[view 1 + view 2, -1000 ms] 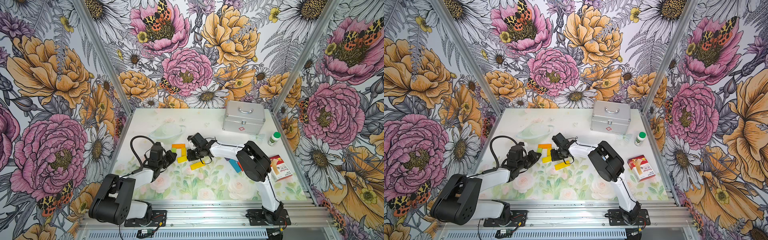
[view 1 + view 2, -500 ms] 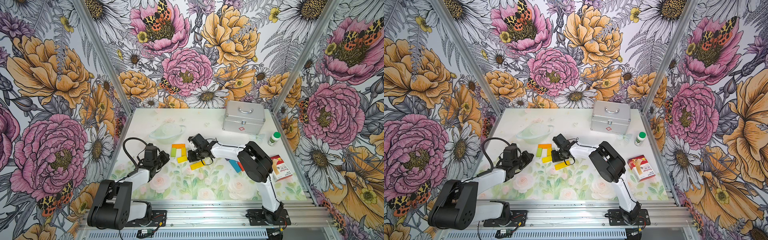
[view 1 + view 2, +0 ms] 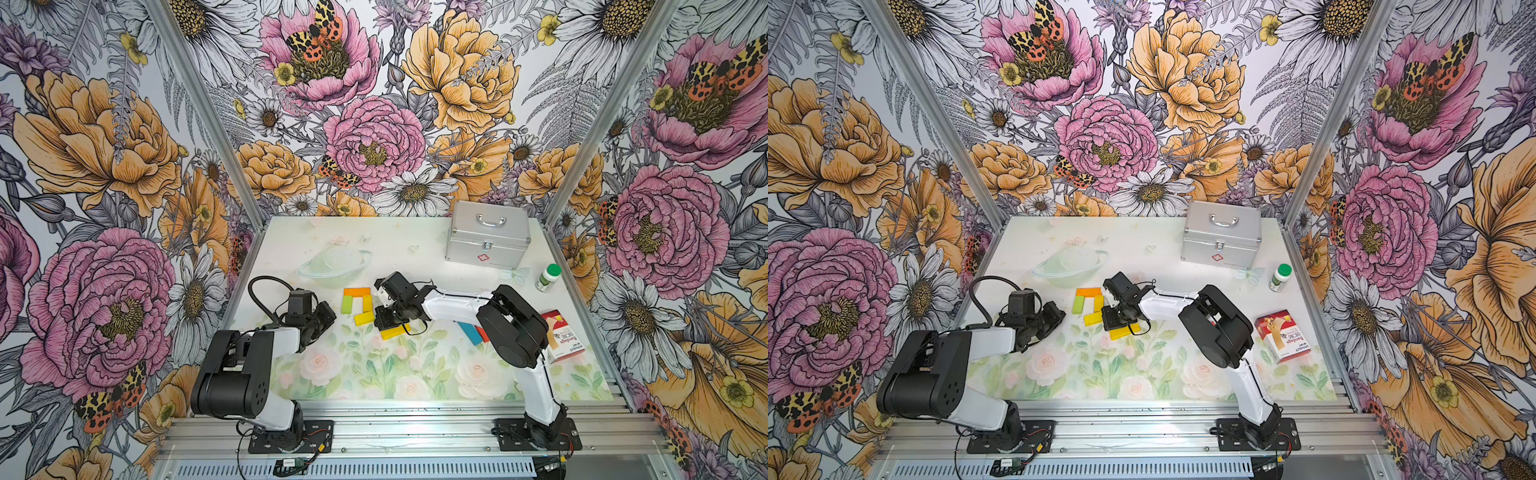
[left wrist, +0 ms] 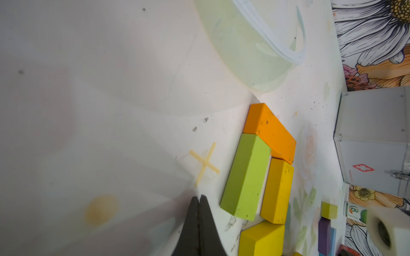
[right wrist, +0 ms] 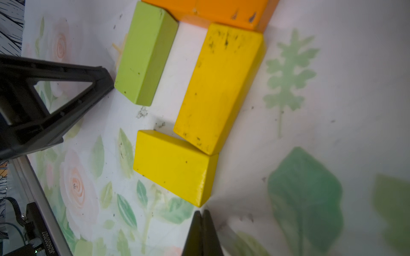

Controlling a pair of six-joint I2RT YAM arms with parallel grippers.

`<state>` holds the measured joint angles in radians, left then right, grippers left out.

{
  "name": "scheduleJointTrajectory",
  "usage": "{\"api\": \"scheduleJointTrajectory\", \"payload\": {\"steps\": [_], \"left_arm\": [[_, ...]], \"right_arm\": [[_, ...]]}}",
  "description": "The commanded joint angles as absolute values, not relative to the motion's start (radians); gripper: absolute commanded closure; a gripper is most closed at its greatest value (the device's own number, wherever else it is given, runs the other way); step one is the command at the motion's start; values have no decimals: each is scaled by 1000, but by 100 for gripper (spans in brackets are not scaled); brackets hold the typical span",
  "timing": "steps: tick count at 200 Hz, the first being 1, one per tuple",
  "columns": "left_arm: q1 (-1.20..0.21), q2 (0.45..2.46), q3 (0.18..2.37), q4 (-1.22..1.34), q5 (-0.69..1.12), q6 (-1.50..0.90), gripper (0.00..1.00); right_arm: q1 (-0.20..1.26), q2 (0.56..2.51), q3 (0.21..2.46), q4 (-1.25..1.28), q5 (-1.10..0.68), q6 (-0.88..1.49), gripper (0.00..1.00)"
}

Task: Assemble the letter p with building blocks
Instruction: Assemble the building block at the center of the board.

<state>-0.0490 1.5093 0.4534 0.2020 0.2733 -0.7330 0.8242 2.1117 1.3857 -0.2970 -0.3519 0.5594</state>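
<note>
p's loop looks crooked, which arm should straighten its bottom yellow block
Right, probably: the right gripper, shut, sits at a corner of the bottom yellow block; the left gripper is over by the green block.

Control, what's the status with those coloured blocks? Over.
Left tool shut, empty, beside green block. Right tool shut, empty, at the slanted yellow block's corner. P unfinished: orange block caps green and a second yellow block; loop's bottom open. Nothing blocking.

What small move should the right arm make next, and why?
Probably nudge the lower yellow block toward the green block with the shut right end effector, whose tip sits by its corner: it lies skewed, with a gap to the green block, so the P's loop is open.
</note>
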Motion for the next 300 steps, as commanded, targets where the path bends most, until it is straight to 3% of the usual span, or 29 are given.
{"api": "scheduleJointTrajectory", "payload": {"steps": [1,300], "left_arm": [[-43,1531,479,256,308,-724,99],[-51,1617,454,363,367,-747,100]], "right_arm": [[844,2143,1367,-394,-374,543,100],[878,2268,1528,-397,-391,575,100]]}}
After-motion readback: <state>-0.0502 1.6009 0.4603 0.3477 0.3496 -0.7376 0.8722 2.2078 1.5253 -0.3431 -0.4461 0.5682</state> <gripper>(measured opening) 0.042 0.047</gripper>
